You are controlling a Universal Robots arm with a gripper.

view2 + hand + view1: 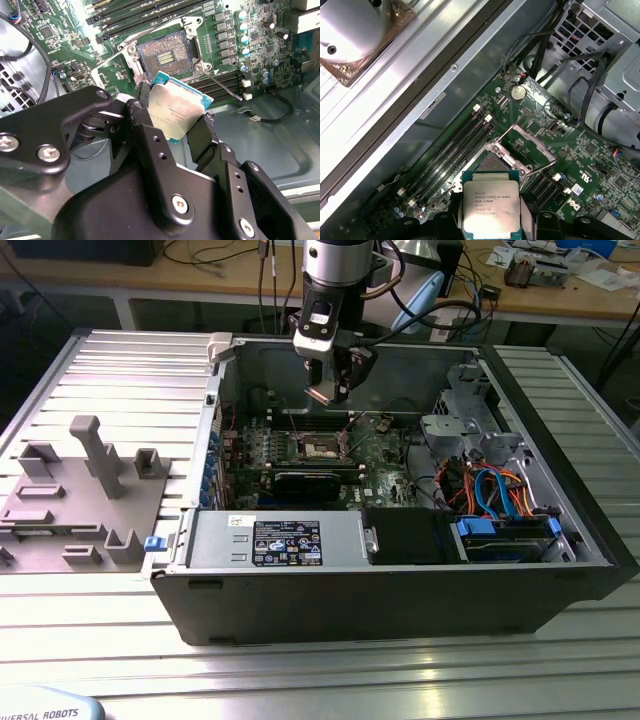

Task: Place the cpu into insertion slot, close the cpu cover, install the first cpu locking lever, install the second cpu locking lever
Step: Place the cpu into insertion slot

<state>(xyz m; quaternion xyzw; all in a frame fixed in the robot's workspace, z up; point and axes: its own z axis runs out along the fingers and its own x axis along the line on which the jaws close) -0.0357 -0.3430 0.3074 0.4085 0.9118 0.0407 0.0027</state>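
GRIPPER [330, 380]: was clamped on opposite edges of the cpu [176, 109] | CPU: flat square, silvery lid, teal rim; hung above the insertion slot [164, 55], apart | SLOT: dark frame, gold contacts exposed; thin metal cpu cover [534, 144] stood open | JUDGEMENT: chip required level, corner-aligned, straight descent; no sliding.

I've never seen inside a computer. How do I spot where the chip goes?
Inside the grey metal computer case, find the green circuit board. Below the silvery square chip in the black gripper lies a dark-framed square socket, unlike the long black slots beside it.
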